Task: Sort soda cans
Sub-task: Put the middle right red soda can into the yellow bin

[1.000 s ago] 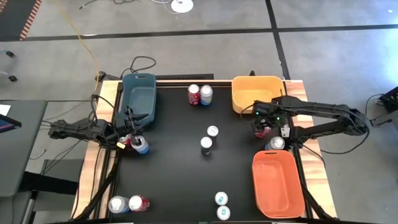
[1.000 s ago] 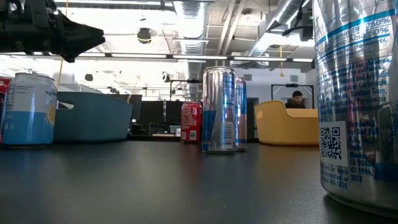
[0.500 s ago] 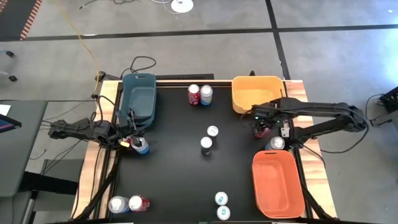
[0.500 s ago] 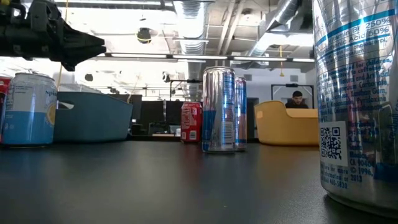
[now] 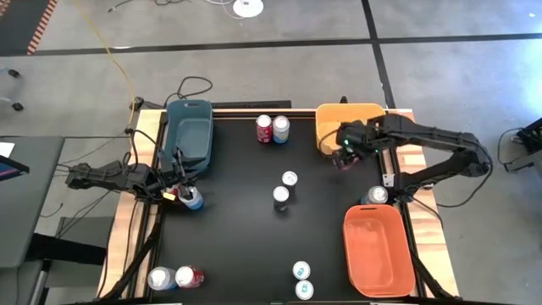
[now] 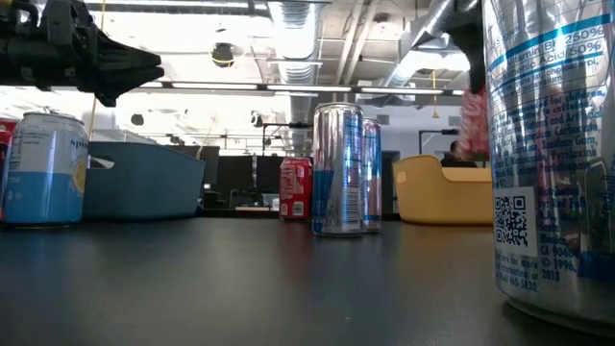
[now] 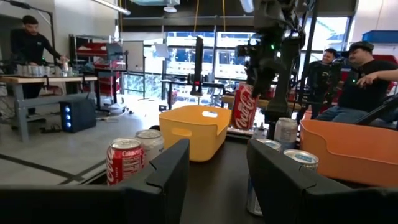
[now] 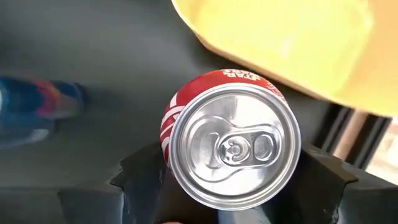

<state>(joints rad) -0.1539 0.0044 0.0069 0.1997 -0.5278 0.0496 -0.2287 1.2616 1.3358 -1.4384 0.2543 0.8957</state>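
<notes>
High view: my right hand (image 5: 345,158), gripping a red can (image 5: 342,160), had lifted toward the yellow bin (image 5: 326,127); left hand (image 5: 175,193) waited part-open.

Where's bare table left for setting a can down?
Bare mat lies between the blue bin and the centre can pair, and below that pair, left of the orange bin. Crowded where the right gripper holds the red can beside the yellow bin.
</notes>
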